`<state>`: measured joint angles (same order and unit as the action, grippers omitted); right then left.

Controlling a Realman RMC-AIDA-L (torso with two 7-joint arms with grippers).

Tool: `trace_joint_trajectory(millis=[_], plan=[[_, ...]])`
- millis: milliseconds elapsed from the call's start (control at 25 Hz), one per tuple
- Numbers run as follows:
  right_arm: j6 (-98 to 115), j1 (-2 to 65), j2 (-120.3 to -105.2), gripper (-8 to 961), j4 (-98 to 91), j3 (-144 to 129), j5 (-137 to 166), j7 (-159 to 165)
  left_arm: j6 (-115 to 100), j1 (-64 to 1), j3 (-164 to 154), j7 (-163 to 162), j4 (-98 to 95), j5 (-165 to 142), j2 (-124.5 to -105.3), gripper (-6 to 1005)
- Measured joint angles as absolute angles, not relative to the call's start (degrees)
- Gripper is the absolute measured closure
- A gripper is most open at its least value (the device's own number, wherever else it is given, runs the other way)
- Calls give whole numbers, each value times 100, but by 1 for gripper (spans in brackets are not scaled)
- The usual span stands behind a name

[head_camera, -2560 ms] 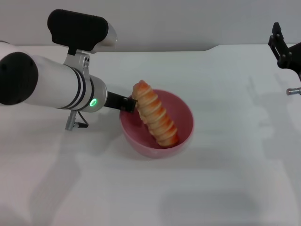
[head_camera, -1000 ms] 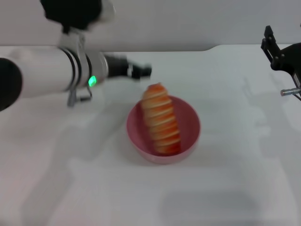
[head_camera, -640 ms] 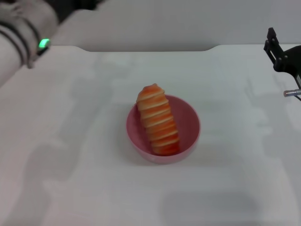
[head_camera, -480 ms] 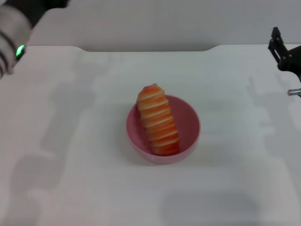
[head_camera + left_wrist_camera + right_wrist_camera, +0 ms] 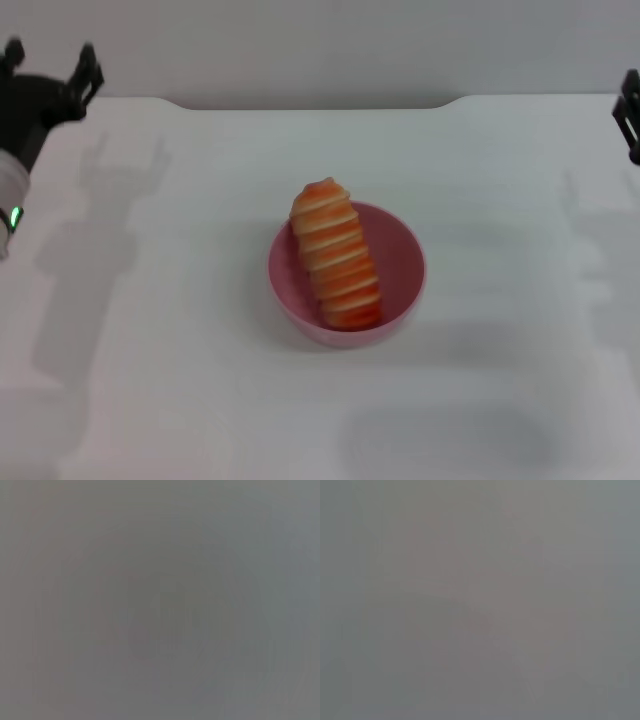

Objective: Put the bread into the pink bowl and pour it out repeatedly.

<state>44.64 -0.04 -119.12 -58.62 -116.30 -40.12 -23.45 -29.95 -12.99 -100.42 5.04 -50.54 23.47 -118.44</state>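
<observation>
bread [image 5: 336, 256] leaning lengthwise in pink bowl [image 5: 400, 262]

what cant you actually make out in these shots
- Left wrist view and right wrist view: both show only a flat grey haze; nothing can be made out.
- Head view, right end effector: cut off by the picture's right edge; open or shut cannot be told.
- Head view, round glossy pink plastic bowl: the striped orange toy bread loaf hides much of its inside.
- Head view, loaf's underside and lower end: hidden by the loaf itself and the bowl wall.
</observation>
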Motion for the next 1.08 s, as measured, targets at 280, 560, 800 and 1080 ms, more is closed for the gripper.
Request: trace_joint_trajectory(millis=[280, 560, 800, 1080], plan=[[5104, 59, -11909, 184, -5152, -11715, -3995, -2069, -4008, -1372, -10340, 245, -4216, 2346, -11851, 183], [5273, 81, -11915, 184, -4998, -11762, -4007, -1980, -4132, -1359, -10430, 96, -4160, 2346, -11847, 184], [5287, 92, -11918, 184, -4915, -11759, -4010, -1946, -4140, -1297, -10453, -19, -4117, 2347, -11838, 184], [5265, 96, -11898, 184, -4881, -11743, -3971, -1710, -4151, -1219, -10519, -128, -4107, 2346, -11847, 184]])
